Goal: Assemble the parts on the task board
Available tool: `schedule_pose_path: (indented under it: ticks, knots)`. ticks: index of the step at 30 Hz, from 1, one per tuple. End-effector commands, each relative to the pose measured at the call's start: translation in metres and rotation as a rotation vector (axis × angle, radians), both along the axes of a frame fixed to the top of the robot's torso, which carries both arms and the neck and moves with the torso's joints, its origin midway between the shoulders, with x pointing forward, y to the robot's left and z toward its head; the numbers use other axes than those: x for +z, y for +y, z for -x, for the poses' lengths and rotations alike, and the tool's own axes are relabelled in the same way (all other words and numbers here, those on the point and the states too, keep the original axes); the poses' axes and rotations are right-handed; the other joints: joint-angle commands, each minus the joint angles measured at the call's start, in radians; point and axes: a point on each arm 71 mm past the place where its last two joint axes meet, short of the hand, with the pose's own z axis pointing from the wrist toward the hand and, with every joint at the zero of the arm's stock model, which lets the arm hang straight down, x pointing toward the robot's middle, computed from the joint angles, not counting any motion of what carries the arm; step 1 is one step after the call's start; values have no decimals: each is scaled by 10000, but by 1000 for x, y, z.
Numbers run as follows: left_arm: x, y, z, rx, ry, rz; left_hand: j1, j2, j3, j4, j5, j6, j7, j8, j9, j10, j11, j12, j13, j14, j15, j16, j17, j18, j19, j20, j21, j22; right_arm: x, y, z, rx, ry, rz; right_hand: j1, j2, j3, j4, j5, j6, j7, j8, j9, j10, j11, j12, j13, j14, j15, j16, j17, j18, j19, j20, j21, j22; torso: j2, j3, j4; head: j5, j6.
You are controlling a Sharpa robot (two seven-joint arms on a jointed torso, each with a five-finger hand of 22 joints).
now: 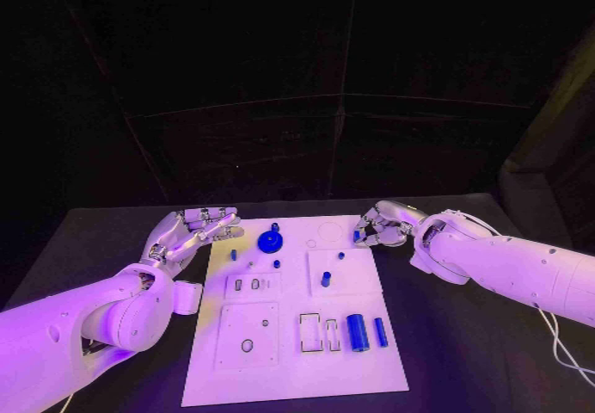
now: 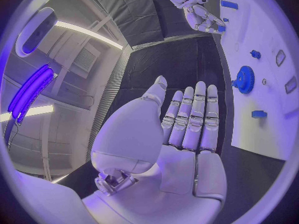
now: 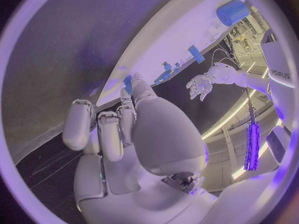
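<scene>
My left robot hand hovers just off the left edge of the flat white rectangular task board, near its far end, palm facing sideways. Its fingers are stretched out side by side and nothing lies in it; the left wrist view shows the bare palm with the black counter beyond.

My right robot hand is at the board's far right corner, fingers curled in. In the right wrist view a small blue block sits pinched at my fingertips, right at the board's edge.

On the board, a round blue toothed gear lies near the far end, left of centre, with a small blue peg just beyond it. A short blue piece lies near the left edge, and a small upright blue pin stands near the middle. Toward the near right side, a fat blue cylinder lies beside a thin blue bar, just apart from each other.
</scene>
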Motion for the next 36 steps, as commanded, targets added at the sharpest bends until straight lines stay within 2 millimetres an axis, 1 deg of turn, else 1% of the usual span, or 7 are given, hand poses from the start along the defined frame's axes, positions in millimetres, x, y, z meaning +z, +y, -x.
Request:
schedule_pose_path:
  ticks: [1,6,14,20,27,32,36]
  knots:
    - [1,-2,0,-150,-68,26,10,94,-9,-67,-23,60,25,-17,-6,59,4,-70,-5,65,-15,-27,8,159,88,10,-29,-13,2,0,-1,-265,-92,-133,-64,57,48,21,-26,24,9,-34,-21,-10,-48,37,-987,871,-67,60,1780,-175,19,-70,27,20,0,-5,10,-6,-21]
    - [1,-1,0,-155,-52,22,12,95,-9,-71,-23,59,26,-19,-6,57,4,-73,-6,63,-15,-29,8,159,88,10,-30,-14,2,0,-2,-445,-133,-160,-96,76,162,6,265,46,-11,-79,-46,-8,-69,34,-982,874,-88,61,1789,-179,33,-97,36,37,-2,-5,1,-20,-22]
    - [1,-1,1,-163,-39,22,16,96,-7,-79,-22,55,28,-22,-8,53,6,-77,-7,60,-13,-34,7,158,89,9,-33,-15,6,7,1,-530,-283,-731,96,246,769,-208,635,77,-10,-169,-82,-11,-83,37,-961,882,-111,72,1825,-191,67,-133,59,88,-2,-3,1,-11,-34]
    - [1,0,1,-144,-33,10,24,97,-4,-89,-23,51,29,-25,-9,50,7,-81,-8,58,-13,-38,7,157,89,9,-35,-16,11,19,10,-491,-240,-1331,-65,201,1109,-234,880,95,1,-221,-91,1,-66,55,-939,888,-99,81,1850,-201,100,-124,86,141,-10,-24,10,-8,-26]
    - [1,2,1,-87,-40,-15,36,102,3,-103,-22,48,29,-27,-10,47,8,-86,-9,56,-12,-43,6,156,90,8,-38,-18,17,42,24,-434,-68,-1670,-295,111,1322,-197,901,124,0,-246,-90,7,-66,54,-935,889,-96,82,1854,-199,100,-119,86,136,-60,-36,8,75,-64]
    - [1,4,-1,-49,-46,-33,36,102,3,-103,-22,48,29,-27,-10,47,8,-86,-9,56,-12,-43,6,156,90,8,-38,-18,20,69,32,-140,-94,-1475,-369,70,1411,-195,888,148,-12,-247,-87,18,-74,68,-922,892,-98,86,1866,-200,106,-120,90,145,-151,-86,34,151,-138]
    - [1,6,-2,1,-54,-55,41,105,6,-108,-22,48,28,-28,-10,47,7,-88,-10,56,-12,-45,6,156,91,8,-39,-19,21,96,35,254,-256,-1103,-441,26,1499,-197,877,191,-24,-238,-79,33,-85,86,-906,895,-106,92,1881,-208,130,-125,108,189,-219,-114,51,284,-230]
